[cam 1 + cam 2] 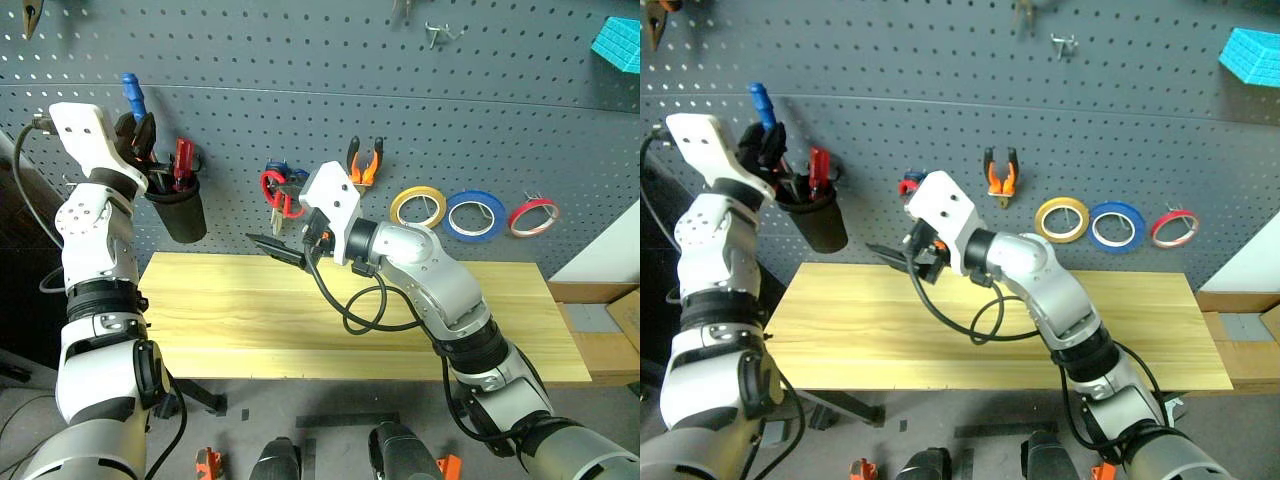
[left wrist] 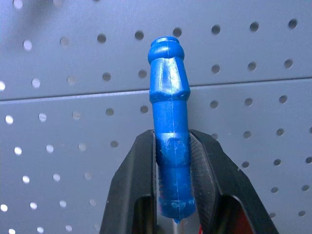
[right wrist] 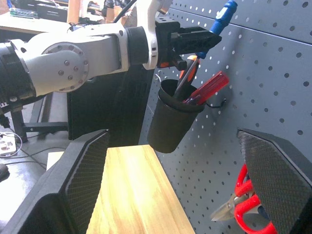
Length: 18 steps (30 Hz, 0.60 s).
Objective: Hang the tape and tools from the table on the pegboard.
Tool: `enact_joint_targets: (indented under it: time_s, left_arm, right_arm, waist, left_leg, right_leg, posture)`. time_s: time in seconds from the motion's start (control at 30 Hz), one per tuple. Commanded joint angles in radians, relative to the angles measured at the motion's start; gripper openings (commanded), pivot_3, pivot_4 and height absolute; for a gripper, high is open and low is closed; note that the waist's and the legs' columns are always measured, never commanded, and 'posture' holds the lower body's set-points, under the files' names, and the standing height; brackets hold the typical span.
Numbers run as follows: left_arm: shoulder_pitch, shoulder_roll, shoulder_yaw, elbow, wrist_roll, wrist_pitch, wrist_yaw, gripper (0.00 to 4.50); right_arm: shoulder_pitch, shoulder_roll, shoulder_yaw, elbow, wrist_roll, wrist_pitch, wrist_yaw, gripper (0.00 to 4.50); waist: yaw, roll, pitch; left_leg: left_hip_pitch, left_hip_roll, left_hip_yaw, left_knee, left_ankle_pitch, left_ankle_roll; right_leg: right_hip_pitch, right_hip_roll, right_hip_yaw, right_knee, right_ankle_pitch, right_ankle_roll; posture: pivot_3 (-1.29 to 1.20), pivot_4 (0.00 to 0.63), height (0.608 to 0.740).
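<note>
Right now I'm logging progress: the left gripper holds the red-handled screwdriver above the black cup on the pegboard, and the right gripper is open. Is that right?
Not quite. The screwdriver in the left gripper has a blue handle, not red, as the left wrist view shows. The rest stands: it is held above the black cup on the pegboard, and the right gripper is open.

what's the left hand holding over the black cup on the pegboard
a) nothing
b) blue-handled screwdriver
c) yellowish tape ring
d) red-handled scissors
b: the left hand has its black fingers closed on the handle of the blue-handled screwdriver, held above the black cup on the pegboard.
</note>
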Motion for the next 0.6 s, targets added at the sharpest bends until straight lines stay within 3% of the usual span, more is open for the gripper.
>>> enact_joint_targets:
  time_s: [0.03, 0.2, 0.4, 0.6]
  left_arm:
    - [0.024, -0.01, 0.009, -0.08, -0.003, -0.02, 0.029, 1.93]
    - [0.09, -0.031, 0.004, -0.236, 0.014, 0.019, 0.107, 3.45]
    - [0.26, -0.085, -0.017, -0.639, 0.028, 0.304, 0.271, 3.45]
    - [0.473, -0.157, -0.073, -0.95, -0.016, 0.473, 0.27, 3.45]
  right_arm:
    - [-0.017, 0.005, -0.025, -0.03, -0.003, -0.024, -0.005, 4.5]
    - [-0.01, 0.002, -0.046, -0.036, 0.006, -0.033, -0.008, 4.5]
    - [0.063, -0.025, -0.138, -0.106, 0.042, -0.029, -0.037, 4.5]
    - [0.181, -0.046, -0.213, -0.156, 0.011, -0.022, -0.14, 4.5]
  waist:
    - [-0.003, 0.0, -0.003]
    - [-0.007, 0.0, -0.005]
    - [-0.008, 0.0, -0.02]
    - [-0.006, 0.005, -0.038]
  left_leg:
    - [0.0, 0.0, 0.0, 0.0, 0.0, 0.0]
    - [0.001, 0.0, -0.002, 0.002, 0.001, -0.002]
    - [0.001, 0.0, -0.003, 0.003, 0.002, -0.002]
    - [0.003, -0.001, -0.003, 0.004, 0.003, -0.003]
  right_leg:
    - [0.0, 0.0, 0.0, 0.001, 0.0, 0.0]
    - [-0.001, 0.0, 0.0, 0.007, 0.0, 0.0]
    - [-0.001, 0.0, 0.0, 0.009, 0.0, 0.0]
    - [0.001, 0.001, 0.0, 0.01, 0.0, -0.001]
  posture:
    - [-0.1, 0.062, 0.74]
    - [-0.1, 0.058, 0.74]
    - [-0.08, 0.052, 0.74]
    - [-0.07, 0.039, 0.74]
